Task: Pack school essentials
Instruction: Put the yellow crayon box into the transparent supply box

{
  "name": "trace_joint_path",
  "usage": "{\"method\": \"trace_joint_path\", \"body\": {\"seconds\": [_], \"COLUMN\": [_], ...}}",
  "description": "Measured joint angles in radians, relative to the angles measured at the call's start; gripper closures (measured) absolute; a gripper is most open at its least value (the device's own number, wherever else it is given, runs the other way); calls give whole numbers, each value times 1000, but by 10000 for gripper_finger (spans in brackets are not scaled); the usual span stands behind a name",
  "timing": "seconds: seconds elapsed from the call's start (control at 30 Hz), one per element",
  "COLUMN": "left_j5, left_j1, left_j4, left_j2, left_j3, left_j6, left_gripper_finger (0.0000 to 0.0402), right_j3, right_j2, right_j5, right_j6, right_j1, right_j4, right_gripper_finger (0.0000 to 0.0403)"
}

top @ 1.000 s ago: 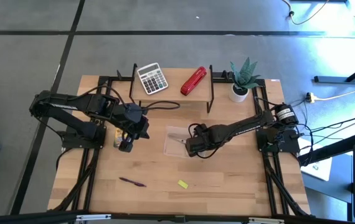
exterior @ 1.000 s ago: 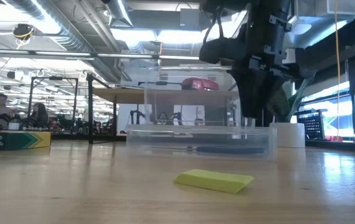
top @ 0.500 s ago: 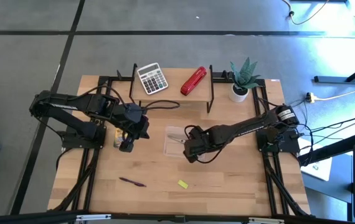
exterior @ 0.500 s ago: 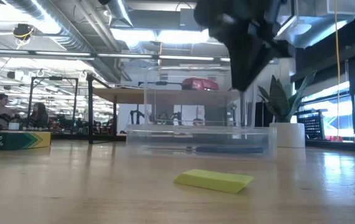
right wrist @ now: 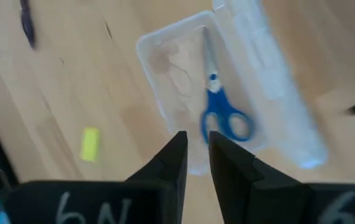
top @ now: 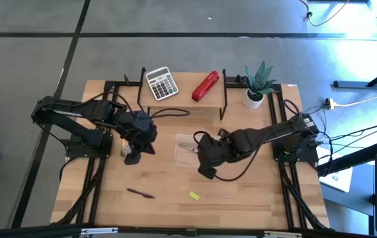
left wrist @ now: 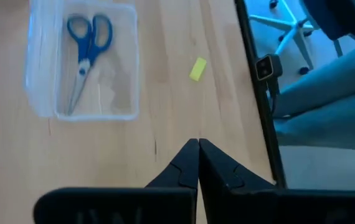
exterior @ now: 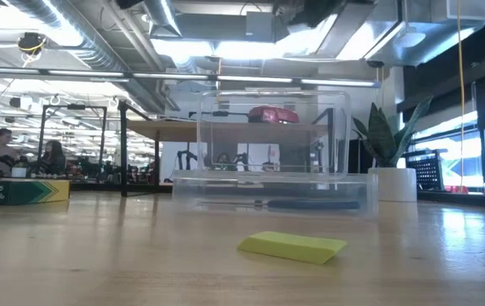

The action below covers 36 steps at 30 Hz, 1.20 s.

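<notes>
1. High view: the left gripper (top: 134, 157) sits over the table's left side, just beside a small printed box (top: 124, 150) that the arm mostly hides. The right gripper (top: 204, 171) hangs just off the near right corner of the clear bin (top: 187, 151) at table centre.
2. Only the high and right wrist views show the pen (top: 139, 193) and the yellow block (top: 194, 195) together — both lie on bare wood near the front edge, well apart from each other and from the bin.
3. The low view shows neither gripper; it gives the block (exterior: 293, 246) lying flat in front of the bin (exterior: 270, 189), whose clear lid stands raised behind it, and the printed box (exterior: 19, 191) far off to one side.
4. Left wrist view: fingers (left wrist: 184, 172) pressed together, holding nothing; the bin (left wrist: 83, 62) and block (left wrist: 197, 69) lie ahead.
5. Right wrist view: fingers (right wrist: 172, 160) stand slightly apart with a narrow gap — nothing between them.
6. Bin contents: blue-handled scissors (right wrist: 222, 111) only, lying flat along its length; the left wrist view confirms this (left wrist: 85, 52).
7. Back shelf, high view: a calculator (top: 161, 83) and a red stapler (top: 206, 86), with a potted plant (top: 257, 83) at the far right corner.
</notes>
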State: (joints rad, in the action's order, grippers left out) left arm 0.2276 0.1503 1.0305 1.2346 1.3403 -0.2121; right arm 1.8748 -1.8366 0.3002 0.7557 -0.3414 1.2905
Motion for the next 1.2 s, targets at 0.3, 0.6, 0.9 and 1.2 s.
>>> {"method": "trace_joint_path", "body": {"seconds": [0.3,0.6,0.9,1.2], "left_j5": [-69,-238,-368,-433], "left_j1": [172,413,615,690], "left_j4": [51,44,29,-12], "left_j2": [-1,1,31,109], "left_j3": [0,0,0,0], "left_j6": [-204,-352,-473,-611], "left_gripper_finger": [401,401,401,401], "right_j3": [167,265,251,250], "right_j2": [0,1,0,0], "right_j5": [-23,-120,-195,-197], "right_j6": [-274,-376,-428,-425], "right_j1": [-8,-11,-12,-14], "right_j4": [70,15,-101,-120], "right_gripper_finger": [334,334,334,334]}}
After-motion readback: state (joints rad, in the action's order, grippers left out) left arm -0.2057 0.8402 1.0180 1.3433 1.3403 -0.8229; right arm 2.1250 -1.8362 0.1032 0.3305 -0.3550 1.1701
